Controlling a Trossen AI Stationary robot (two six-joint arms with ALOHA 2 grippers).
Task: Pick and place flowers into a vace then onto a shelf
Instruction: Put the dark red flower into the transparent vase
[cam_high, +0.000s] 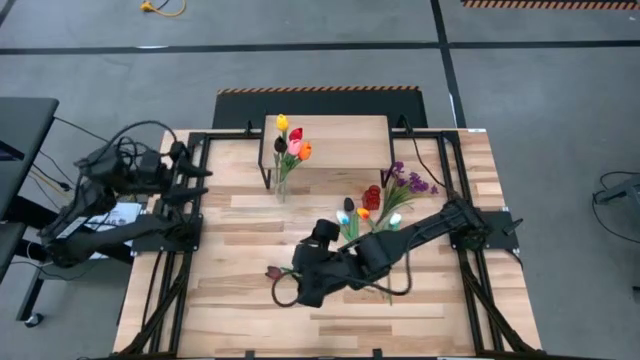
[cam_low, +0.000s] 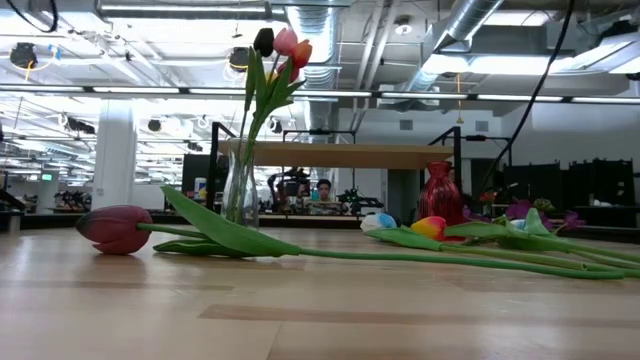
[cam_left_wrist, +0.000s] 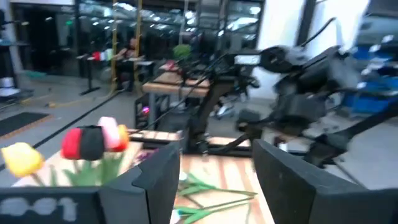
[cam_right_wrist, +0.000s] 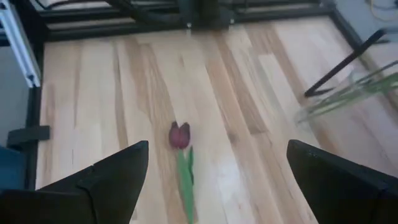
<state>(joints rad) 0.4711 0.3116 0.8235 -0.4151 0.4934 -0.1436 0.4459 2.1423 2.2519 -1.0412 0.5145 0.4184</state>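
A clear glass vase stands on the table in front of the small wooden shelf and holds several tulips. It also shows in the low view as vase. A dark red tulip lies flat on the boards, its green stem running toward the right. My right gripper is open and hovers over this tulip's stem, just behind the head, touching nothing. My left gripper is moving, part open, at the table's left edge, level with the vase's tulip heads.
More loose flowers lie in a pile right of centre, with purple sprigs beyond them. The shelf's black legs stand close behind the vase. Bare boards lie toward the near left.
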